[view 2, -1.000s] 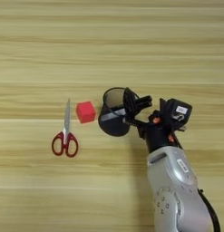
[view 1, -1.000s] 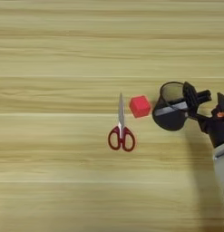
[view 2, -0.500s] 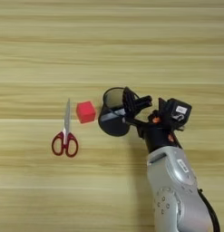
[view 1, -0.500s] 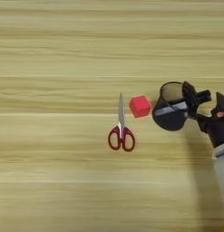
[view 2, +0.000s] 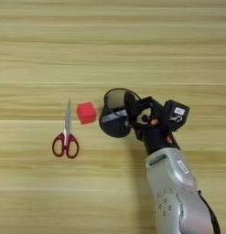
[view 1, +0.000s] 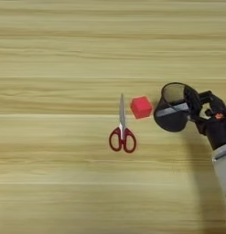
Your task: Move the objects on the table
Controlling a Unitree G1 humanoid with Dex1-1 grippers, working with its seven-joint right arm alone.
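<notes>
the silver forearm [view 2: 178, 192] is coming in from the bottom edge on the right side of the table [view 2: 110, 41], rising toward the middle of the picture. at its far end the right gripper [view 2: 131, 113] is sitting with its two black fingers [view 2: 132, 107] closing at the right-hand rim of the pen cup [view 2: 115, 119], one finger lying inside the mouth and the other outside the mesh wall, the wall not yet pinched between them. the cup is tilting, its open mouth turned up and away and its dark round base lower and toward the left; whether the base is resting on the wood or hanging just above it cannot be told. a slim grey-white strip, which looks like the marker [view 2: 115, 115], is lying across the cup's wall at a slant; whether it is inside the mesh or against it is not clear.

just beside the cup on its left, a small red cube [view 2: 86, 113] is sitting on the wood, close to the cup, though whether they are touching cannot be told. further left, a pair of scissors [view 2: 66, 135] with red handles is lying flat, blades closed and pointing away from the robot, handles toward the near edge. the far half of the table is showing only its long horizontal grain stripes.
</notes>
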